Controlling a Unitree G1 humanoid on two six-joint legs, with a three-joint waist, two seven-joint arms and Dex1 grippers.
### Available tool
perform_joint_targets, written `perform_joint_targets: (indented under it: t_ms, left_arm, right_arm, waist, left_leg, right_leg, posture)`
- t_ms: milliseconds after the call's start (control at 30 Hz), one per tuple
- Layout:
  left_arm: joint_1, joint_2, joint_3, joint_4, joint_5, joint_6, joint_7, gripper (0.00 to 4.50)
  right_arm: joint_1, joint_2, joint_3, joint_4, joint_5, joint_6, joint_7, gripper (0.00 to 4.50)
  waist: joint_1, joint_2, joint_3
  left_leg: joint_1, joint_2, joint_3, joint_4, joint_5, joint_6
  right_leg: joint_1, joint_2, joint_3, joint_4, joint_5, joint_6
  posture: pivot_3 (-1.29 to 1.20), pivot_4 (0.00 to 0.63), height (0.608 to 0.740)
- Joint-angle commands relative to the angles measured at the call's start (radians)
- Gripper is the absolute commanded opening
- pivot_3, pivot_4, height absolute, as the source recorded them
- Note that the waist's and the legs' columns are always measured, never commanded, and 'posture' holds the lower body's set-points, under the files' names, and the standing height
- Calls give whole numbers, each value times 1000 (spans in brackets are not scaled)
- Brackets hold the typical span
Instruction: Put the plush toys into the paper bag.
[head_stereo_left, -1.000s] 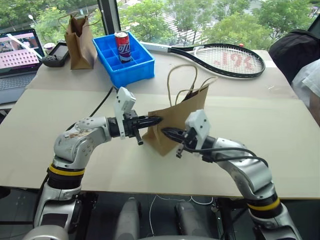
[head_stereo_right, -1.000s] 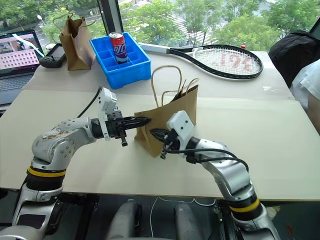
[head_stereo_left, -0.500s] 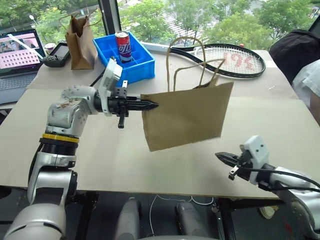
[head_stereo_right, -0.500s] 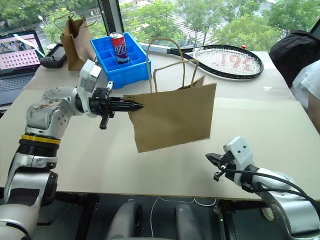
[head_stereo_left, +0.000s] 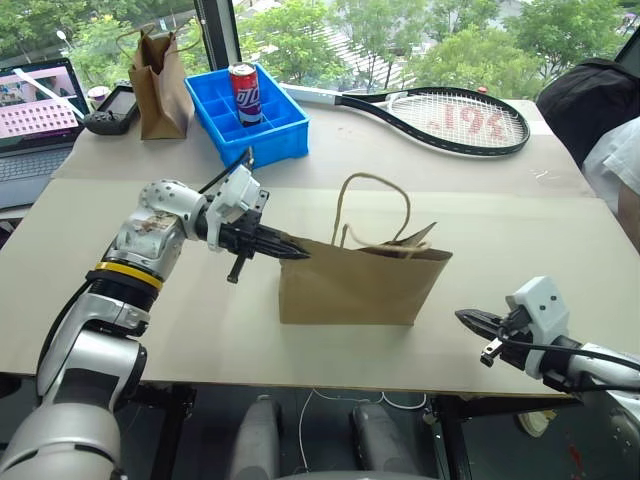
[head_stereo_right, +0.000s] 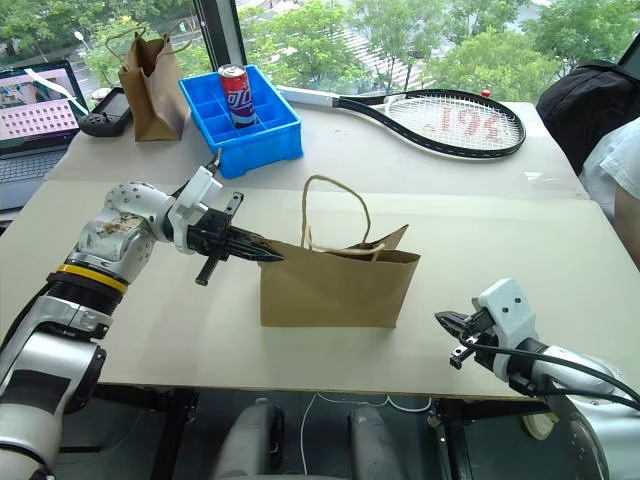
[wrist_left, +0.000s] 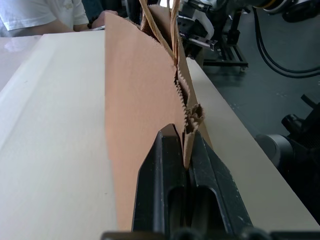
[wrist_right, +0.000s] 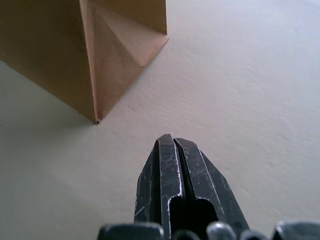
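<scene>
- Since half a second ago, our paper bag (head_stereo_left: 350, 290) has come down from mid-air and now stands upright on the surface (head_stereo_left: 200, 330), centre of the head view, its twine handles (head_stereo_left: 372, 205) arching above the open mouth.
- Our left gripper (head_stereo_left: 296, 253) stays clamped on the bag's upper left edge; in the left wrist view the jagged paper rim sits pinched between the two black fingers (wrist_left: 165, 165).
- Our right gripper (head_stereo_left: 465, 318) has pulled away from the bag toward the lower right of the frame, where it now hovers with its fingers closed on nothing, well apart from the bag.
- At the upper left we see a narrower brown bag (head_stereo_left: 158, 85) beside a blue bin (head_stereo_left: 255, 135) holding a soda can (head_stereo_left: 243, 92).
- A tennis racket (head_stereo_left: 450, 120) lies at the upper centre-right.
- A laptop (head_stereo_left: 35, 105) sits at the far left edge.
</scene>
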Motion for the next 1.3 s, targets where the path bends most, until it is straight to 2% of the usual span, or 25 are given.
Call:
perform_joint_targets:
  t_ms: [33, 167, 233, 267, 300, 400, 433, 500, 633, 667, 767, 867, 933, 1133, 1300]
  left_arm:
    - [-2, 33, -37, 20, -2, -113, -6, 41]
    - [-38, 35, -37, 127, 105, -112, -6, 41]
    - [-47, 31, -9, 143, 107, -71, -6, 41]
    - [-48, 29, 9, 135, 96, -37, -6, 606]
    - [-43, 31, 27, 116, 81, -2, -6, 712]
    - [-16, 49, 98, 38, 38, 89, -6, 1683]
    - [-3, 60, 139, 1, 19, 132, 1, 2191]
    - [16, 75, 199, -54, -3, 198, 18, 2761]
    - [69, 119, 325, -163, -49, 333, 79, 4218]
    - [85, 127, 357, -181, -55, 351, 101, 4446]
    - [194, 143, 483, -202, -30, 316, 212, 4446]
    - [285, 168, 478, -183, 71, 336, 313, 4446]
    - [356, 148, 501, -223, 103, 325, 396, 4446]
    - [617, 103, 541, -441, 110, 378, 545, 4446]
    - [710, 47, 594, -569, 65, 423, 644, 4446]
  right_arm:
    - [-28, -18, -9, -22, 6, 4, -1, 0]
    - [-46, -29, 6, -10, 1, 7, 5, 0]
    - [-56, -35, 13, -4, 1, 9, 8, 0]
    - [-60, -38, 16, -1, 2, 9, 10, 0]
    - [-65, -41, 19, 3, 1, 10, 12, 0]
    - [-80, -56, 26, 23, 2, 9, 29, 0]
    - [-88, -69, 27, 38, 1, 4, 41, 0]
    - [-102, -85, 29, 60, -1, -3, 58, 0]
    - [-109, -116, 18, 94, 1, -22, 99, 0]
    - [-106, -122, 11, 100, 0, -31, 110, 0]
    - [-85, -132, -25, 122, 0, -77, 161, 0]
    - [-79, -139, -46, 152, -3, -132, 208, 0]
    - [-86, -129, -60, 179, -2, -178, 230, 0]
    - [-116, -65, -105, 200, 71, -235, 258, 0]
    - [-92, -36, -117, 199, 55, -288, 266, 0]
  waist:
    - [-1, 0, 0]
    - [-1, 0, 0]
    - [-1, 0, 0]
    - [-2, 0, 0]
    - [-4, 0, 0]
    - [-7, 0, 0]
    - [-7, 0, 0]
    - [-8, 0, 0]
    - [-7, 0, 0]
    - [-7, 0, 0]
    - [-7, 0, 0]
    - [-7, 0, 0]
    - [-7, 0, 0]
    - [-6, 0, 0]
    - [0, 0, 0]
  left_leg:
    - [0, 0, 0, 0, 0, 0]
    - [1, 0, 0, 0, 0, 0]
    - [1, 0, 0, 0, 0, 0]
    - [1, 0, 0, 0, 0, 0]
    - [1, 0, 0, 0, 0, 0]
    - [0, 0, 0, 0, 0, 0]
    - [-1, 0, 0, 0, 0, 0]
    - [0, 0, 0, 0, 0, 0]
    - [0, 0, 0, 0, 0, 0]
    - [0, 0, 0, 0, 0, 0]
    - [0, 0, 0, 0, 0, 0]
    - [2, 0, 0, 0, 0, 0]
    - [2, 0, 0, 0, 0, 0]
    - [1, 1, 0, 1, 0, 0]
    - [1, 1, 0, 1, 0, 0]
  right_leg:
    - [0, 0, 0, 0, 0, 0]
    - [0, 0, 0, 0, 0, 0]
    - [0, 0, 0, 0, -1, 1]
    - [0, 0, 0, 0, -1, 2]
    - [0, 0, 0, 0, -1, 2]
    - [-1, 0, 0, 0, -1, 2]
    - [-1, 0, 0, 1, -1, 1]
    - [-1, 0, 0, 1, -1, 1]
    - [-1, 0, 0, 1, -1, 1]
    - [0, 0, 0, 1, -1, 1]
    - [0, 0, 0, 1, -1, 1]
    - [1, 0, 0, 1, -1, 1]
    - [1, 0, 0, 1, -1, 1]
    - [0, -1, 0, 1, 0, -1]
    - [1, -1, 0, 2, 1, -1]
  posture:
    - [0, 150, 663]
    - [0, 150, 663]
    - [0, 150, 663]
    - [0, 150, 663]
    - [0, 150, 663]
    - [0, 150, 663]
    - [0, 150, 663]
    - [0, 150, 663]
    - [0, 150, 663]
    - [0, 150, 663]
    - [0, 150, 663]
    - [0, 150, 663]
    - [0, 150, 663]
    - [0, 150, 663]
    - [0, 150, 663]
